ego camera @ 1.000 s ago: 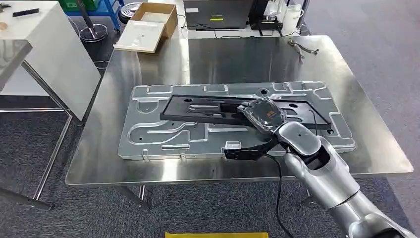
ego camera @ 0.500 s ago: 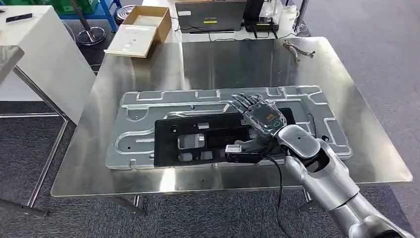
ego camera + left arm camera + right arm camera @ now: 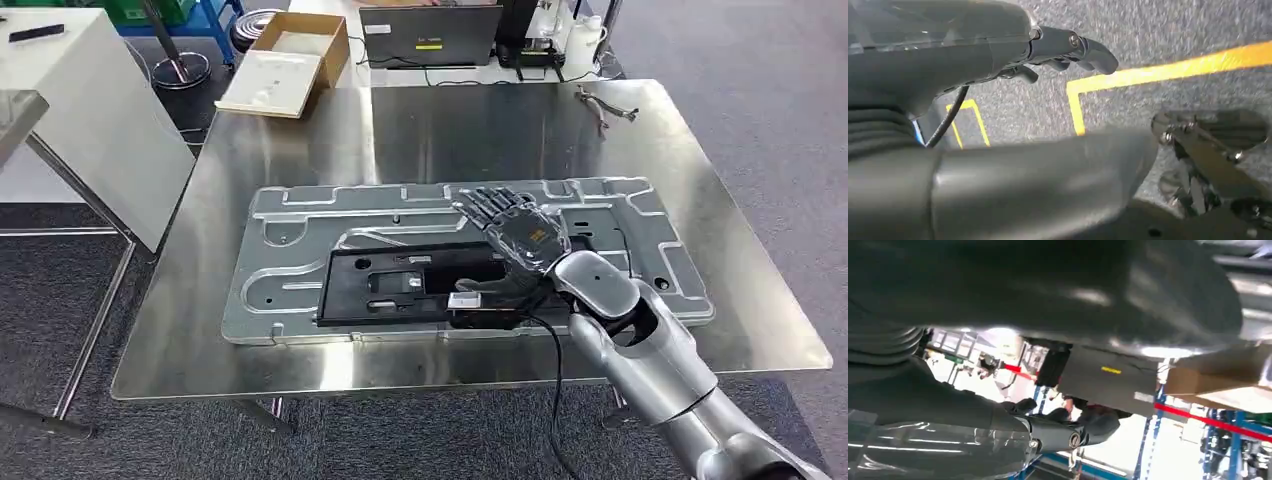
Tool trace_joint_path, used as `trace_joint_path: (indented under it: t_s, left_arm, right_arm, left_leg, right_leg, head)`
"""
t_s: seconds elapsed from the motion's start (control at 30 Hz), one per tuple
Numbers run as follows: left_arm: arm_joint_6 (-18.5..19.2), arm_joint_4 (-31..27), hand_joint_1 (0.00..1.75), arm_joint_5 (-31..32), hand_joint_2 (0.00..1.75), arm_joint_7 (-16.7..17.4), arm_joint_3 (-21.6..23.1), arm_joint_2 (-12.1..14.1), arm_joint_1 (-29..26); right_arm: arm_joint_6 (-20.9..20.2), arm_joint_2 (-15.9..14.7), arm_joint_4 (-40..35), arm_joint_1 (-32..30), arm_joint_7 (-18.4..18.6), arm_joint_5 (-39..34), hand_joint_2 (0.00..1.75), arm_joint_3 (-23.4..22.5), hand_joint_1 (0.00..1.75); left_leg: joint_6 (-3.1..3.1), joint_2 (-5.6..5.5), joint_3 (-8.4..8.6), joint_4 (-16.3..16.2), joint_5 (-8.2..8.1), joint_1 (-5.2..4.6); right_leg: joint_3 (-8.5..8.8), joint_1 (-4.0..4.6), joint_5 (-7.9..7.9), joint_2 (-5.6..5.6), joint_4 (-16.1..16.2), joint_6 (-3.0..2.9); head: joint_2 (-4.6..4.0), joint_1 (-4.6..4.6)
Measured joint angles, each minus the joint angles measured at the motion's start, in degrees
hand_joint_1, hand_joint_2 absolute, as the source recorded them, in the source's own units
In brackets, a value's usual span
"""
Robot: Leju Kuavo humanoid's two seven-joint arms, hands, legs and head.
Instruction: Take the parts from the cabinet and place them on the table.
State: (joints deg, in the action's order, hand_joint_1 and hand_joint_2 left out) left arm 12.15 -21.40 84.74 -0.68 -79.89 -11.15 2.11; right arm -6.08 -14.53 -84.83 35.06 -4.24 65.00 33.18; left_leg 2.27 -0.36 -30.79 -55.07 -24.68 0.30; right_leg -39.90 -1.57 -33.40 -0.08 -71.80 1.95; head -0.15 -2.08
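Handling: likely stiff, light, awkwardly long; best gripped along a long edge.
Look: flat black panel [image 3: 420, 288] with cut-outs.
Place: lying on silver plate [image 3: 300, 225], on the table [image 3: 480, 120].
Right robot hand [image 3: 510, 235]: fingers spread above panel's right end; grip unclear.
Left robot hand [image 3: 998, 100]: fingers apart, holding nothing.

Right hand [image 3: 512, 232] extended forward, fingers spread (left hand [image 3: 998, 50] hanging).
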Motion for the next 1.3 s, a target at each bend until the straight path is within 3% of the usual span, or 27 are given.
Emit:
trace_joint_path:
  t_s: [0.03,0.07,0.17,0.2,0.23,0.27,0.37,0.4,0.47,0.53,0.6,0.67,0.7,0.73,0.83,0.87,0.9,0.93,0.97,1.0,1.03,1.07,1.13,1.17,1.2,1.23,1.3]
  left_arm:
    - [0.0,0.0,0.0,0.0,0.0,0.02,0.0,0.0,0.01]
    - [-0.02,0.0,0.0,0.0,0.0,0.04,0.0,0.0,0.02]
    - [0.0,0.0,0.0,0.0,0.0,0.04,0.0,0.0,0.01]
    - [0.0,0.0,0.0,0.0,0.0,0.04,0.0,0.04,0.0]
    - [0.02,0.0,0.0,0.0,0.0,0.07,0.0,0.0,0.03]
    - [0.09,0.0,0.0,0.0,0.0,0.07,-0.02,0.0,0.03]
    - [0.24,0.0,0.0,0.04,0.0,0.15,-0.17,-0.02,-0.03]
    - [0.33,0.0,0.0,0.09,0.0,0.15,-0.26,-0.13,-0.04]
    - [0.35,0.0,0.0,0.09,0.0,0.18,-0.35,-0.2,0.03]
    - [0.33,0.0,0.0,0.13,0.0,0.24,-0.42,-0.2,0.06]
    - [0.35,0.0,0.0,0.13,0.0,0.26,-0.44,-0.2,0.06]
    - [0.35,0.0,0.0,0.15,0.0,0.26,-0.44,-0.2,0.14]
    - [0.33,0.0,0.0,0.17,0.0,0.26,-0.44,-0.2,0.33]
    - [0.35,0.0,0.0,0.26,0.0,0.31,-0.44,-0.2,0.39]
    - [0.33,0.0,0.0,0.33,0.0,0.42,-0.52,-0.2,0.33]
    - [0.33,0.0,0.0,0.44,0.0,0.44,-0.55,-0.2,0.28]
    - [0.33,0.0,0.0,0.46,0.0,0.52,-0.61,-0.35,0.41]
    - [0.33,0.0,0.0,0.46,0.0,0.57,-0.72,-0.35,0.48]
    - [0.33,-0.02,0.0,0.48,0.0,0.59,-0.81,-0.33,0.49]
    - [0.28,-0.02,0.0,0.48,0.0,0.61,-0.87,-0.33,0.46]
    - [0.28,-0.02,0.0,0.48,0.0,0.63,-0.96,-0.33,0.45]
    - [0.28,-0.02,0.0,0.48,0.0,0.68,-1.03,-0.33,0.44]
    - [0.33,-0.02,0.0,0.48,0.0,0.68,-1.22,-0.35,0.44]
    - [0.42,-0.02,0.0,0.5,0.0,0.68,-1.29,-0.35,0.43]
    - [0.46,-0.02,0.0,0.48,0.0,0.68,-1.33,-0.5,0.46]
    - [0.59,-0.02,0.0,0.46,0.0,0.66,-1.33,-0.72,0.42]
    - [0.63,-0.02,0.0,0.24,0.0,0.63,-1.42,-0.74,0.35]
  right_arm:
    - [0.0,0.37,0.15,-0.19,0.0,0.0,0.0,0.0,0.0]
    - [0.0,0.57,0.3,-0.2,0.0,0.0,0.0,0.0,0.0]
    - [0.02,0.76,0.31,0.09,0.0,0.0,0.0,0.0,0.0]
    - [0.02,0.85,0.35,0.22,0.0,0.0,0.0,0.0,0.0]
    - [0.04,0.87,0.33,0.23,-0.02,0.0,0.0,0.0,0.0]
    - [0.02,0.87,0.39,0.23,0.0,-0.02,0.0,0.0,0.0]
    - [0.02,0.85,0.41,0.38,-0.07,-0.04,0.0,0.02,0.0]
    - [0.02,0.59,0.41,0.41,-0.07,-0.07,0.0,0.04,0.0]
    - [0.02,0.33,0.46,0.55,-0.09,-0.15,0.0,0.07,0.0]
    - [0.0,0.22,0.63,0.5,-0.15,-0.18,0.0,0.11,0.0]
    - [0.0,0.22,0.7,0.47,-0.15,-0.18,0.0,0.15,0.0]
    - [0.02,0.22,0.7,0.49,-0.15,-0.18,0.0,0.17,0.0]
    - [0.02,0.22,0.68,0.53,-0.15,-0.2,0.0,0.17,0.0]
    - [0.04,0.15,0.68,0.54,-0.2,-0.33,0.0,0.17,0.0]
    - [0.04,0.15,0.68,0.48,-0.52,-0.68,0.0,0.24,0.0]
    - [0.04,0.15,0.7,0.44,-0.57,-0.68,0.0,0.26,0.0]
    - [0.04,0.26,0.68,0.44,-0.59,-0.72,0.0,0.26,0.0]
    - [0.04,0.48,0.68,0.45,-0.61,-0.72,0.0,0.26,0.0]
    - [0.04,0.72,0.68,0.42,-0.61,-0.74,0.0,0.26,0.0]
    - [0.04,0.9,0.68,0.31,-0.61,-0.74,0.0,0.26,0.0]
    - [0.04,1.0,0.68,0.21,-0.61,-0.77,0.0,0.28,0.0]
    - [0.04,1.07,0.7,0.13,-0.61,-0.76,0.0,0.31,0.0]
    - [0.09,1.07,0.68,0.01,-0.61,-0.83,0.0,0.35,0.0]
    - [0.15,1.07,0.65,0.02,-0.63,-0.94,0.0,0.35,0.0]
    - [0.39,1.07,0.33,0.0,-0.68,-1.18,0.0,0.35,0.0]
    - [0.63,1.09,-0.22,-0.11,-0.72,-1.31,0.0,0.35,0.0]
    - [1.77,1.09,-1.38,-1.06,-0.74,-1.66,0.0,0.35,0.0]
  left_leg:
    - [-0.04,0.0,-0.16,-0.22,-0.03,0.02]
    - [-0.16,0.0,-0.38,-0.53,-0.14,0.11]
    - [-1.15,-0.07,-1.24,-2.56,-1.0,0.52]
    - [-1.59,-0.15,-2.01,-3.16,-1.27,0.35]
    - [-1.93,-0.18,-2.41,-3.77,-1.46,0.3]
    - [-2.27,-0.22,-2.44,-4.23,-1.36,0.21]
    - [-3.25,-0.27,-3.04,-4.61,-1.56,0.64]
    - [-3.45,-0.09,-3.66,-6.25,-3.67,0.67]
    - [-3.77,-0.08,-6.17,-13.72,-9.24,0.7]
    - [-3.93,-0.08,-7.84,-19.86,-12.11,0.72]
    - [-3.77,-0.08,-5.39,-17.34,-10.0,0.72]
    - [-3.37,-0.08,1.08,-7.72,-6.0,0.72]
    - [-3.07,-0.23,3.56,-3.19,-6.89,0.67]
    - [-2.94,-0.24,3.81,-3.07,-6.23,0.1]
    - [-1.75,-0.28,2.51,-3.1,-5.24,-0.29]
    - [-1.15,-0.16,2.28,-2.32,-4.16,0.09]
    - [-0.74,0.11,2.1,-2.17,-3.3,0.14]
    - [-0.16,0.13,1.2,-2.11,-2.62,0.08]
    - [0.39,0.19,0.35,-2.13,-2.01,-0.07]
    - [0.4,0.21,-0.49,-2.17,-1.3,-0.24]
    - [0.48,0.21,-1.38,-2.26,-0.71,-0.46]
    - [0.52,0.2,-2.42,-2.44,-0.09,-0.69]
    - [0.48,0.17,-4.35,-2.93,0.92,-0.98]
    - [0.4,0.13,-5.18,-3.25,1.37,-1.13]
    - [0.31,0.14,-5.67,-3.6,1.73,-1.12]
    - [0.07,0.11,-6.12,-3.81,1.96,-1.48]
    - [-0.69,0.24,-6.3,-3.64,3.0,-1.03]
  right_leg:
    - [-0.79,-0.17,0.06,0.0,-1.69,0.23]
    - [-0.34,-0.43,1.39,-0.04,-0.83,0.5]
    - [6.16,-1.19,7.24,-0.29,11.27,1.12]
    - [6.69,-0.75,5.47,-0.27,11.98,0.86]
    - [5.92,-0.41,6.66,0.08,11.03,0.09]
    - [5.84,-0.44,6.08,0.04,11.61,-0.38]
    - [5.23,-0.58,7.05,-0.08,11.92,-1.96]
    - [5.1,-0.48,7.39,-0.27,12.15,-2.41]
    - [4.26,-0.3,8.07,-0.45,12.13,-2.89]
    - [3.23,-0.07,8.83,-0.61,12.08,-2.88]
    - [2.12,-0.04,9.65,-0.65,11.96,-2.69]
    - [1.22,-0.06,10.5,-0.63,11.89,-2.27]
    - [1.02,-0.1,10.98,-0.66,11.87,-1.96]
    - [0.99,-0.02,11.46,-0.61,12.14,-1.43]
    - [1.11,-0.34,13.09,-0.73,12.97,-0.13]
    - [0.94,-0.17,13.39,-0.69,13.24,0.39]
    - [0.4,-0.35,11.44,-0.47,12.33,0.27]
    - [-0.38,-0.29,7.76,-0.46,9.83,0.21]
    - [-1.39,-0.3,3.85,-0.46,5.78,0.16]
    - [-2.23,-0.21,0.92,-0.42,1.48,0.17]
    - [-2.74,-0.16,-0.34,-0.41,-1.99,0.2]
    - [-2.53,-0.12,0.27,-0.4,-3.94,0.15]
    - [1.01,0.22,4.31,-0.39,-1.17,-0.34]
    - [4.27,0.56,5.56,-0.39,2.87,-0.93]
    - [8.2,1.11,5.06,-0.45,7.75,-1.69]
    - [10.99,1.44,3.13,-0.68,12.13,-2.33]
    - [11.21,1.78,3.12,-0.59,13.91,-2.37]
  head:
    - [0.0,0.0]
    - [0.0,0.0]
    - [0.0,0.0]
    - [0.0,0.0]
    - [0.0,-0.07]
    - [0.0,0.0]
    - [0.0,-0.02]
    - [0.0,-0.04]
    - [0.0,-0.02]
    - [0.0,-0.02]
    - [0.0,-0.02]
    - [0.0,-0.02]
    - [0.0,-0.02]
    - [0.0,-0.02]
    - [0.0,-0.02]
    - [0.0,0.0]
    - [0.0,0.0]
    - [0.0,0.0]
    - [0.0,0.0]
    - [0.0,0.0]
    - [0.0,0.0]
    - [0.0,0.0]
    - [0.0,0.0]
    - [0.0,0.0]
    - [0.0,-0.02]
    - [0.0,0.0]
    - [0.0,-0.02]
